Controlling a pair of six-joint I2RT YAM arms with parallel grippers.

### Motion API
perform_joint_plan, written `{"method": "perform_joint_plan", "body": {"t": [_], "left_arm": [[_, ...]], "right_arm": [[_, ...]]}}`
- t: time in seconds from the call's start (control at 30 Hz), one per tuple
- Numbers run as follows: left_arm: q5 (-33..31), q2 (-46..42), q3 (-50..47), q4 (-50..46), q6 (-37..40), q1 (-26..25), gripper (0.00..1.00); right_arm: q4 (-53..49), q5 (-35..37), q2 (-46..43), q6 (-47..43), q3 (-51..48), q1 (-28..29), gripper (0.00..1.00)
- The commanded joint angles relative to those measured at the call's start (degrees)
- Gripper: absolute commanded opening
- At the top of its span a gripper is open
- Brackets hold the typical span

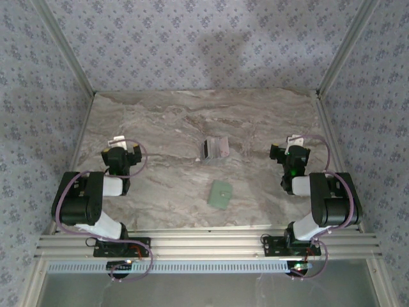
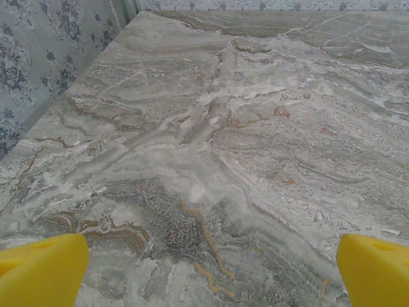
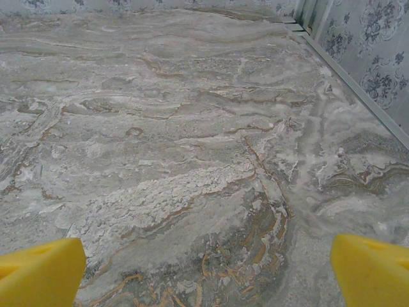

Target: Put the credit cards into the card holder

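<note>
The credit cards, a small silvery-grey striped stack, lie near the middle of the marble table. The card holder, a flat sage-green rectangle, rests a little nearer to the arms and slightly right of the cards. My left gripper hovers at the left side, well apart from both. My right gripper hovers at the right side, equally far off. In the left wrist view the left gripper is open, its yellow fingertips spread over bare marble. My right gripper is open too, fingertips wide apart with nothing between them.
Patterned blue-grey walls with metal frame rails enclose the table at the back and both sides. An aluminium rail carrying the arm bases runs along the near edge. Bare marble stretches between each gripper and the two objects.
</note>
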Motion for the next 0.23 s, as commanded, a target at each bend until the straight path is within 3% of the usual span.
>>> {"method": "perform_joint_plan", "body": {"t": [0.0, 0.2], "left_arm": [[4.05, -0.28, 1.92, -0.82, 0.58, 1.02, 1.00], [11.16, -0.40, 2.36, -1.88, 2.64, 1.80, 1.00]], "right_arm": [[1.32, -0.14, 0.28, -0.99, 0.14, 0.17, 1.00], [1.32, -0.15, 0.28, -0.99, 0.19, 0.15, 1.00]]}}
